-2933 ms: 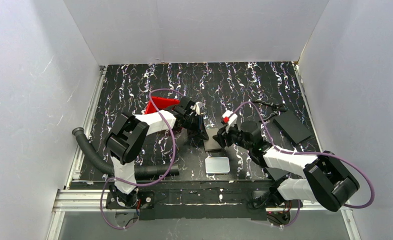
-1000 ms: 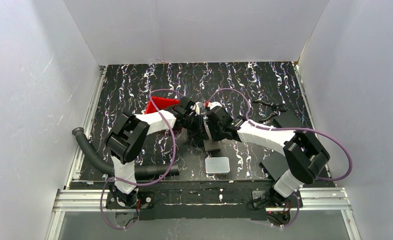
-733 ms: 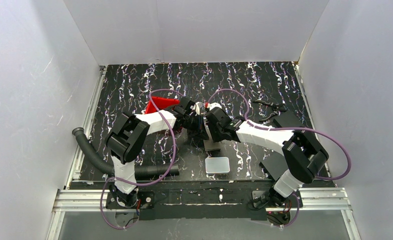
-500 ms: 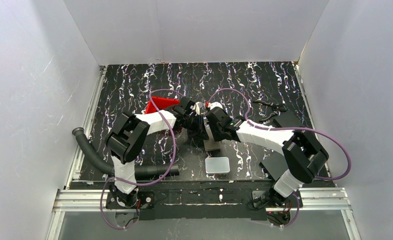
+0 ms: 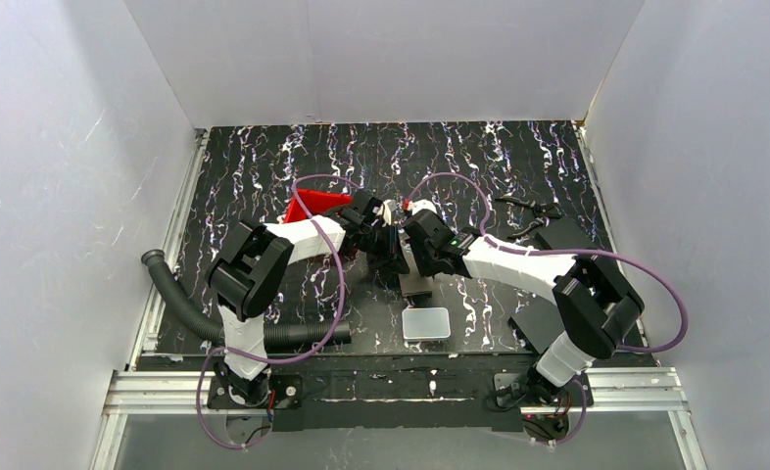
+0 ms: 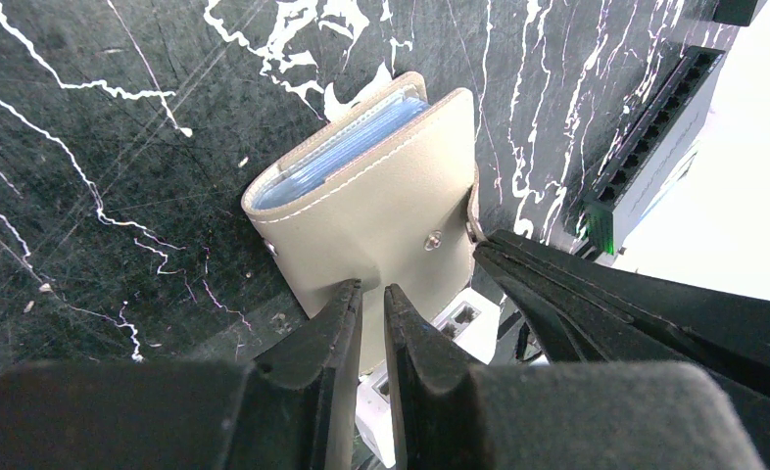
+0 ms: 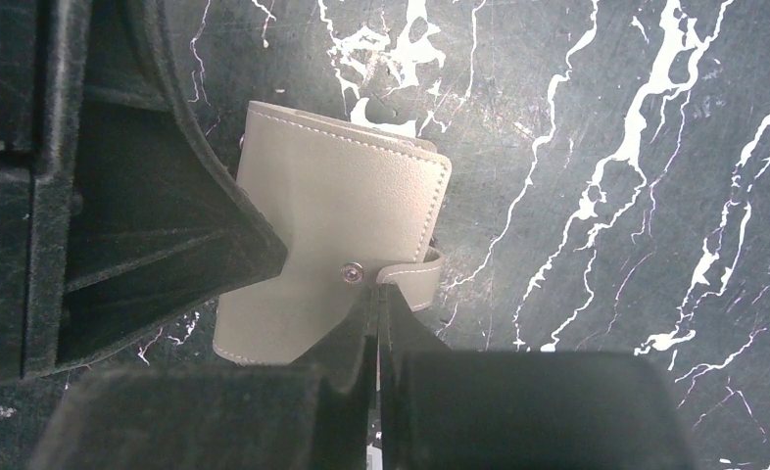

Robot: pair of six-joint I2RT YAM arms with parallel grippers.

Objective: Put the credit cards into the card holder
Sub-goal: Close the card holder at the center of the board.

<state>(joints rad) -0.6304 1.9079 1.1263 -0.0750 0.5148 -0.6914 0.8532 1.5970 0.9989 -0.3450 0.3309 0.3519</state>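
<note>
The beige card holder [image 6: 381, 206] lies flat on the black marbled table, folded over. Pale blue plastic sleeves [image 6: 347, 147] show edge-on inside its open side. My left gripper [image 6: 369, 291] rests on the holder's near edge, its fingers almost together with only a slit between them and nothing seen clamped. My right gripper [image 7: 374, 291] is shut, tips touching the holder [image 7: 332, 196] by the snap stud [image 7: 350, 273] and the curled strap [image 7: 412, 281]. In the top view both grippers meet mid-table and hide the holder.
A white rounded slab [image 5: 426, 323] lies near the front edge. A red tray [image 5: 312, 208] sits behind the left arm, a black corrugated hose [image 5: 180, 299] at the left, and black flat sheets [image 5: 572, 247] at the right.
My right arm swung in from the right to meet the left gripper over the holder. In the last second its jaws closed fully. The left arm has stayed put.
</note>
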